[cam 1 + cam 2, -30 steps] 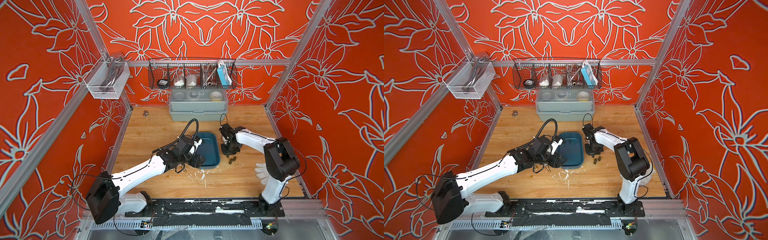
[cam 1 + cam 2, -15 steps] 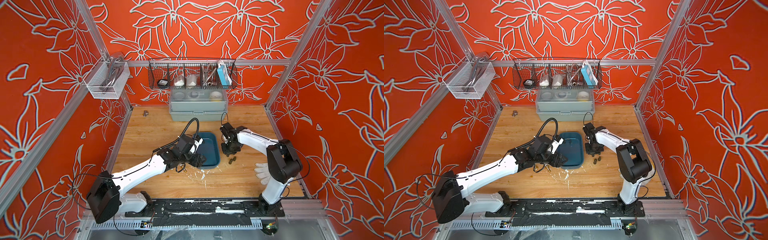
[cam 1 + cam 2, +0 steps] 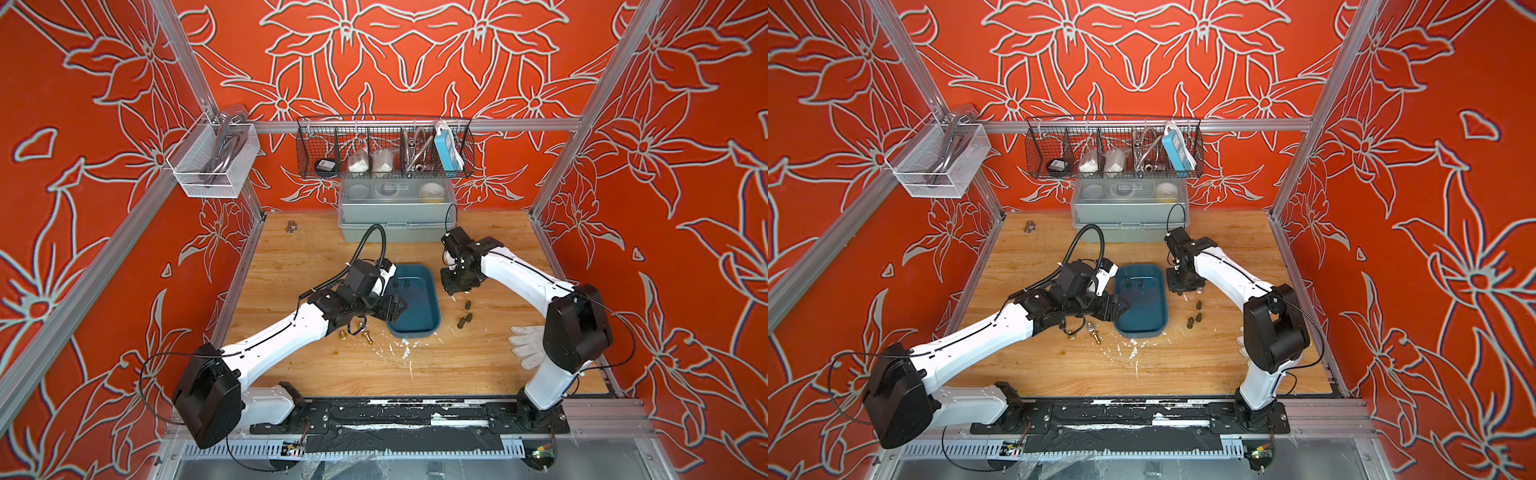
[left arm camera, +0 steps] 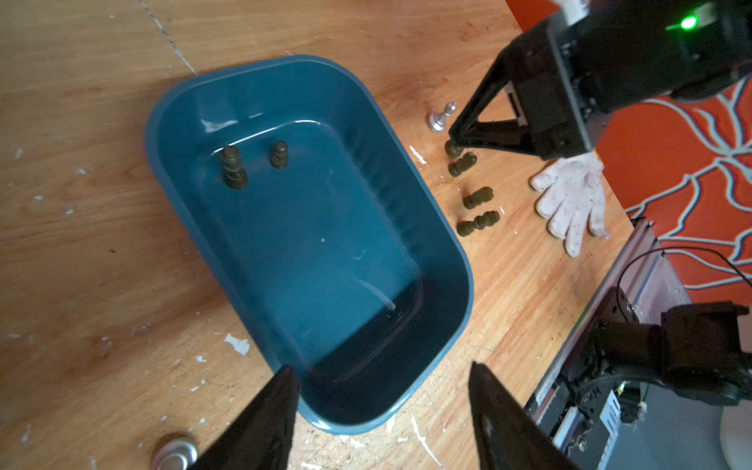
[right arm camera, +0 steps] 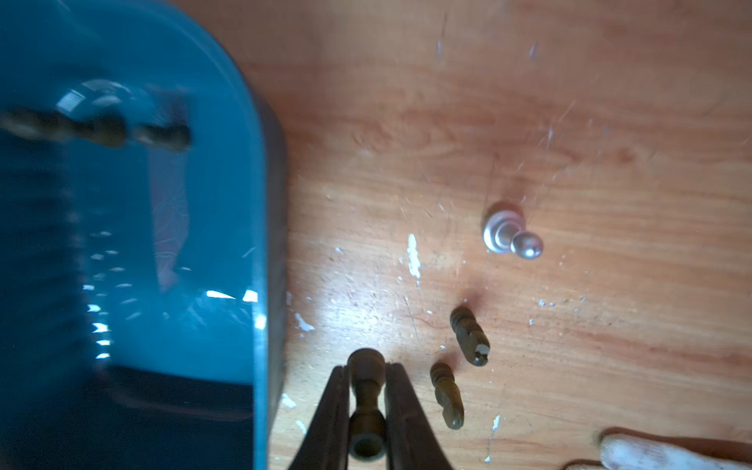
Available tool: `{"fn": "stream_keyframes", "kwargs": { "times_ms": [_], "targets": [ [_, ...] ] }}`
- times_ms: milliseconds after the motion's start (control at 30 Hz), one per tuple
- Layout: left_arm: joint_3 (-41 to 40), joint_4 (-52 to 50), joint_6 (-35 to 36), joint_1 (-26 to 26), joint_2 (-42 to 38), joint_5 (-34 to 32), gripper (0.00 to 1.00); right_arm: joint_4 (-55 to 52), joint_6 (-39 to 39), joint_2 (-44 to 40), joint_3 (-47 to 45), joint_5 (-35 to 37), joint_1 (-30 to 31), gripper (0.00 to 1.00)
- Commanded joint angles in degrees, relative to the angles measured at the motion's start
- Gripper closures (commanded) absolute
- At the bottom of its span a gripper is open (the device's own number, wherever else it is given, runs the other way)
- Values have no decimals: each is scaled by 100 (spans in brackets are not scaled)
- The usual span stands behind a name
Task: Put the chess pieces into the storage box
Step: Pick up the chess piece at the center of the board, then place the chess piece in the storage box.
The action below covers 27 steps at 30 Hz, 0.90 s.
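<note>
The storage box (image 3: 419, 307) (image 3: 1142, 305) is a teal tray mid-table, with two dark chess pieces (image 4: 234, 169) (image 4: 279, 154) standing inside. My right gripper (image 5: 366, 370) (image 3: 453, 291) is shut on a dark chess piece (image 5: 366, 390) just right of the box, low over the wood. Beside it lie three dark pieces (image 4: 477, 197) (image 3: 464, 321) and a silver pawn (image 5: 510, 236). My left gripper (image 4: 378, 368) (image 3: 397, 309) hangs open and empty over the box's near left corner. Gold and silver pieces (image 3: 368, 337) (image 3: 1072, 336) sit under the left arm.
A white glove (image 3: 525, 345) lies at the near right by the right arm's base. A grey-green lidded box (image 3: 395, 224) stands at the back wall under a black wire basket (image 3: 384, 151). A brownish fitting (image 3: 291, 226) sits at the back left.
The right arm has shifted slightly toward the back, its gripper still shut on the dark piece. The left arm has moved back a little.
</note>
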Motion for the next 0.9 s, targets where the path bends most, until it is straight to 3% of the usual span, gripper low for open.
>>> {"fn": "stream_keyframes", "kwargs": {
  "times_ms": [0, 367, 667, 867],
  "targets": [
    [-80, 96, -107, 125, -225, 40, 34, -344, -79, 152, 530, -73, 166, 83],
    [-262, 65, -256, 259, -377, -179, 34, -507, -167, 1352, 2149, 38, 732, 83],
    [-419, 52, -274, 316, -589, -319, 34, -373, -211, 2207, 2594, 702, 796, 83],
    [-572, 78, -307, 350, -657, -298, 34, -211, -229, 2643, 2733, 693, 790, 83]
  ]
}}
